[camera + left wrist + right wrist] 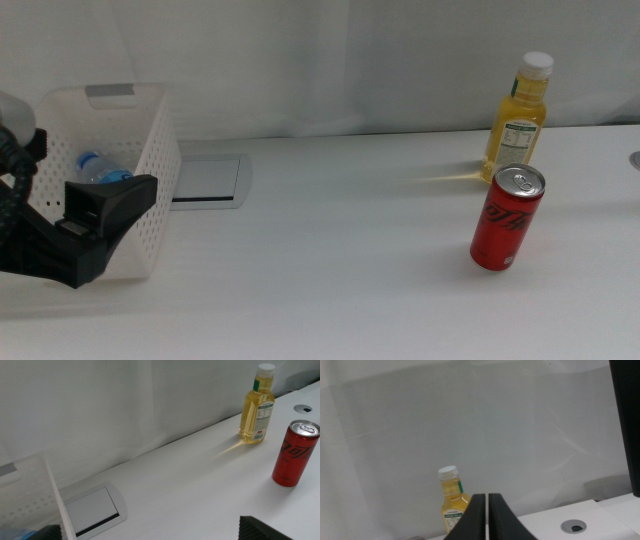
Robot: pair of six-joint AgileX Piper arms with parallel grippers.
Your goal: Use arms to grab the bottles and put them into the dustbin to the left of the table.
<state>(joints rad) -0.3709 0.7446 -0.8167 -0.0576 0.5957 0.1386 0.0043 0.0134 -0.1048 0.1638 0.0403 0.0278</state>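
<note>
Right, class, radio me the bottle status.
Left gripper open beside dustbin. Right gripper shut, moving. Water bottle binned; juice bottle waits behind red can.

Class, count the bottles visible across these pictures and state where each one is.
2. The water bottle lies inside the dustbin; the juice bottle stands on the table behind the red can. The basket may hide more.

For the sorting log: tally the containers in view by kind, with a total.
Bottles: 2, water bottle in the basket, juice bottle on the table
Cans: 1, red can
Baskets: 1
Total: 4
</note>
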